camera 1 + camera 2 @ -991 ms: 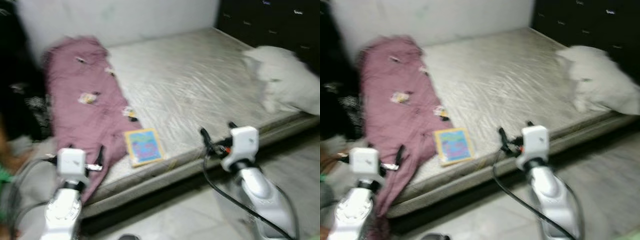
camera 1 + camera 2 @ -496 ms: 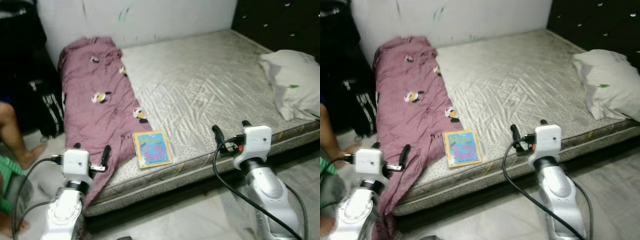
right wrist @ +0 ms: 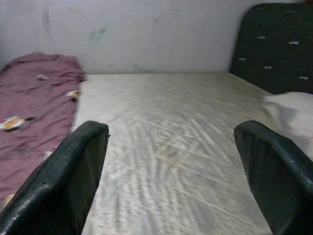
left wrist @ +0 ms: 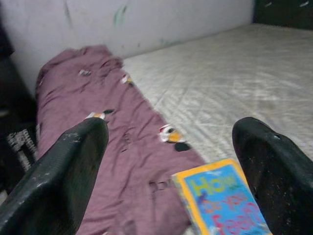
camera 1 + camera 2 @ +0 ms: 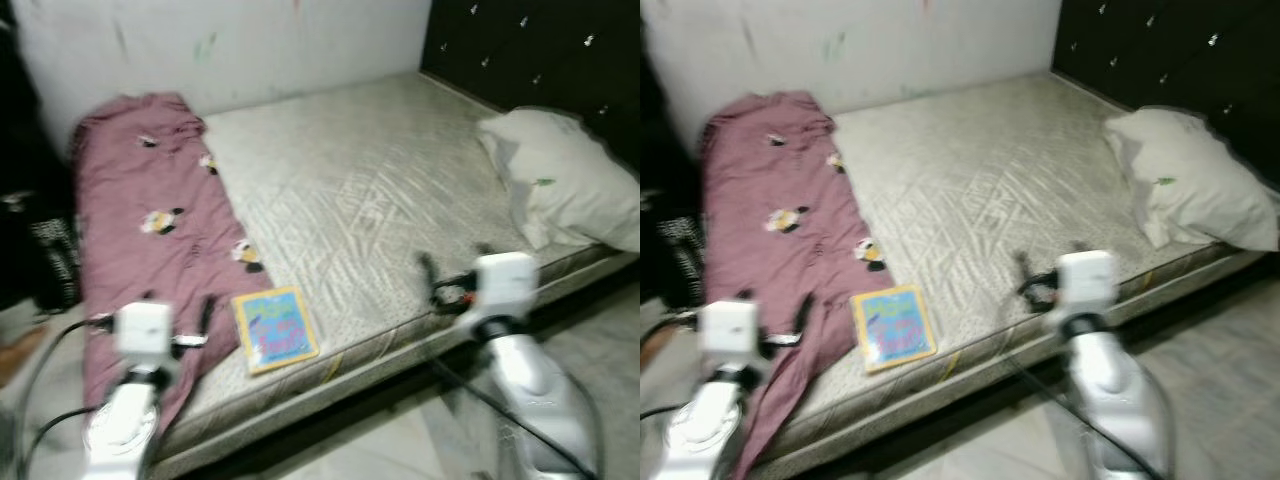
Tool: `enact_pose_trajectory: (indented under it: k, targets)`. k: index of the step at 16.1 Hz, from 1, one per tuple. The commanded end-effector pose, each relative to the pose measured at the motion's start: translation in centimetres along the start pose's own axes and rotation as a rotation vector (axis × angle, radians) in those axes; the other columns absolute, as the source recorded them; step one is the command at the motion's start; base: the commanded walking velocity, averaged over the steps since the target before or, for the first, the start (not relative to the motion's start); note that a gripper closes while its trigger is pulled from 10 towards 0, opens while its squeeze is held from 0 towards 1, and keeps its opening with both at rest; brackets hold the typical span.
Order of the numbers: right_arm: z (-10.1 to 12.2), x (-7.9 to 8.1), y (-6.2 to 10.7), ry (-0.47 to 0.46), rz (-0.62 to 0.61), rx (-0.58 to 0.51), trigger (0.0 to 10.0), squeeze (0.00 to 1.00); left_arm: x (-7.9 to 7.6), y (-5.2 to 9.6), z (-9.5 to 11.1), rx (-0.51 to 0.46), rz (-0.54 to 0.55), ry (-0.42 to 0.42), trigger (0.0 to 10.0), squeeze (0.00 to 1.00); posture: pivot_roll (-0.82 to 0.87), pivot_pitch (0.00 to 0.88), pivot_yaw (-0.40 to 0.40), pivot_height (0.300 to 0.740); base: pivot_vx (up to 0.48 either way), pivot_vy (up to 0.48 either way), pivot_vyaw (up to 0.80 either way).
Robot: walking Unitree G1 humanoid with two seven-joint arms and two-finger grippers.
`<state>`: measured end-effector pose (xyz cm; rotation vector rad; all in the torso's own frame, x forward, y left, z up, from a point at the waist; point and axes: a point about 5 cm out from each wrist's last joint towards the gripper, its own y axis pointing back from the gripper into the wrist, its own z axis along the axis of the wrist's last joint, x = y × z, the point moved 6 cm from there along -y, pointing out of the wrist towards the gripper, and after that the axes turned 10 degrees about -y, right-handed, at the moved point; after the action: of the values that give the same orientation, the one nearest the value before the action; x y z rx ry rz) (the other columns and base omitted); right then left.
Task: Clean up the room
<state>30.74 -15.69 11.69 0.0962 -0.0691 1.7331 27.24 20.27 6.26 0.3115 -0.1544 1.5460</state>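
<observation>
Two silver arms, smooth rounded shells, each capped by a boxy white wrist block. Black cable loops beside each arm. Left claw (image 5: 177, 315): two long black fingers, matte, scuffed pale along the edges. Right claw (image 5: 452, 268): same black fingers; small red-orange detail by its wrist block.

One bare mattress (image 5: 370, 190) carries three things. On it lie one maroon blanket (image 5: 140, 250), one picture book (image 5: 274, 328) and one white pillow (image 5: 560, 190).

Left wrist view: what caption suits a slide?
Open left pincer facing a yellow-bordered picture book beside a mauve patterned blanket.
</observation>
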Motion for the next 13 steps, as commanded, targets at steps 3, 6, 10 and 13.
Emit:
enact_pose_trajectory:
  k: [3, 6, 10, 13]
  targets:
    - [0.16, -0.53, 0.10, 0.023, -0.009, 0.000, 10.0, 0.00, -0.51, -0.24, 0.18, 0.000, -0.003, -0.001, 10.0, 0.00, -0.08, 0.000, 0.018, 0.740, 0.000, 0.000, 0.80]
    - [0.22, -0.67, -0.11, 0.027, -0.011, -0.002, 10.0, 0.00, -0.63, -0.33, 0.28, -0.007, -0.017, 0.001, 10.0, 0.00, -0.07, 0.000, 0.015, 0.740, 0.000, 0.000, 0.80]
    - [0.33, -0.99, -0.11, 0.017, -0.022, -0.007, 10.0, 0.00, -1.07, -0.32, 0.73, -0.036, -0.048, 0.005, 10.0, 0.00, -0.08, 0.000, 0.016, 0.740, 0.141, 0.000, 0.20]
    - [0.38, -0.98, -0.19, 0.020, -0.023, -0.010, 10.0, 0.00, -1.07, -0.39, 0.73, -0.036, -0.050, 0.006, 10.0, 0.00, -0.08, 0.000, 0.018, 0.740, 0.361, 0.000, 0.00]
